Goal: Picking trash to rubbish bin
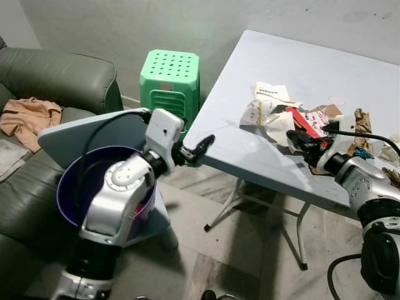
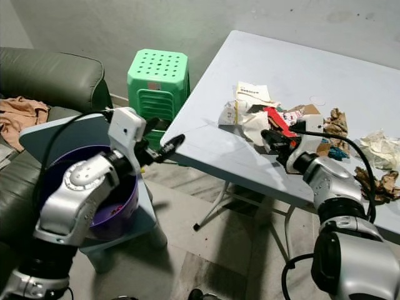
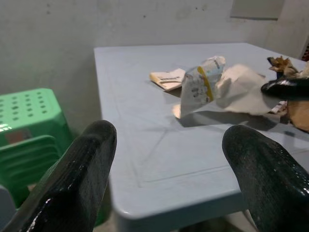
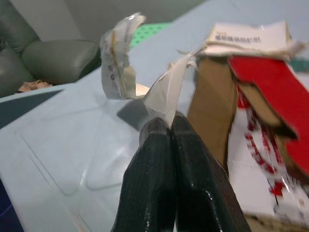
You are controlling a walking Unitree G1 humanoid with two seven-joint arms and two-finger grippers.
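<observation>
Crumpled white paper (image 4: 166, 92), thin and creased, is pinched at its edge by your right gripper (image 4: 170, 126), whose glossy black fingers press tight together on it over the pale blue plastic folding table (image 1: 325, 69). Around it lies the rest of the litter: a flat red plastic strip (image 4: 270, 87), a brown cardboard piece (image 4: 210, 108) and a folded printed receipt (image 1: 272, 92). Your left gripper (image 3: 176, 154) hangs spread wide just off the table's rounded near corner, gripping nothing. The round purple plastic bin (image 1: 75, 178) sits on a low grey-blue stool beside the table, under your left arm. Behind stand a perforated green plastic stool (image 1: 170, 78), a dark green leather sofa (image 1: 56, 78) with tan cloth, a bare grey wall and a marbled tile floor (image 1: 237, 262).
</observation>
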